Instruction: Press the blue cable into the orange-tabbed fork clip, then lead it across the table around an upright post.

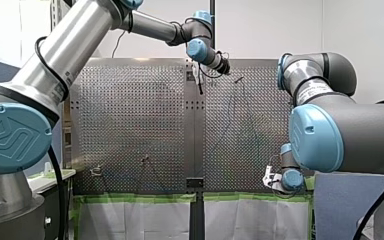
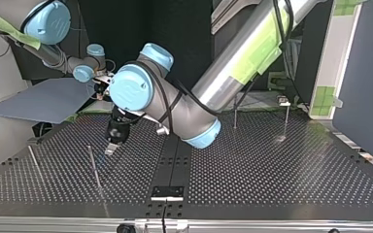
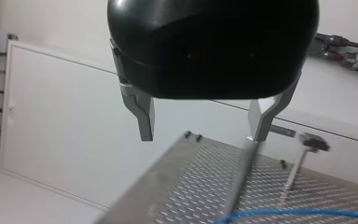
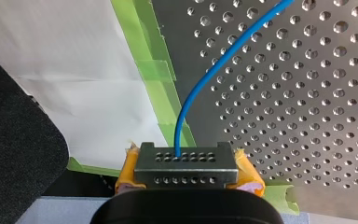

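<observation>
At the front view's lower right my right gripper point(image 4: 186, 168) pinches the blue cable point(image 4: 205, 79), probably anchoring it, while my left gripper point(image 3: 202, 137) hangs wide, empty, beside a post point(image 3: 242, 182).

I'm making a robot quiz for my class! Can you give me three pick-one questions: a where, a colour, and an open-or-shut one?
1. Where does the blue cable end? A in my right gripper B in a box C on the floor
2. What colour is the tape at the table edge? A red B green C purple
3. My left gripper is: A open B shut on the cable C shut on tape
Answers: A, it runs between the yellow pads; B, green strips show; A, its metal fingers stand apart.
</observation>
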`<action>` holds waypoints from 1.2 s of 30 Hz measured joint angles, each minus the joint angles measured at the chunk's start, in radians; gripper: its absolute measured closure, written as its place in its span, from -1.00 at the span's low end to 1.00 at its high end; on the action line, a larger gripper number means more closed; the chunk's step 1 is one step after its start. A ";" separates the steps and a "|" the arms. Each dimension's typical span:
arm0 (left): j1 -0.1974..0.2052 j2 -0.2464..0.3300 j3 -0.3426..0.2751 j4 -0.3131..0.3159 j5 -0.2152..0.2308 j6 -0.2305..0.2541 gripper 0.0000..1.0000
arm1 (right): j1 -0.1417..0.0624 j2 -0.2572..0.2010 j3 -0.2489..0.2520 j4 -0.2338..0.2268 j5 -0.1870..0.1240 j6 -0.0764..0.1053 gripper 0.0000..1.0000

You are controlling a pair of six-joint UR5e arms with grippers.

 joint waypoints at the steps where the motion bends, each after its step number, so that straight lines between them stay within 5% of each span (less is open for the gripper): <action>1: -0.001 -0.006 0.000 -0.001 -0.003 -0.001 -1.00 | 0.000 0.000 0.000 0.000 0.000 0.000 1.00; 15: -0.004 -0.018 0.040 -0.077 -0.116 0.102 -1.00 | 0.000 0.000 -0.003 0.000 -0.001 -0.010 1.00; 36: -0.023 -0.015 0.070 -0.143 -0.128 0.132 -1.00 | 0.006 0.000 -0.004 0.009 -0.001 -0.019 1.00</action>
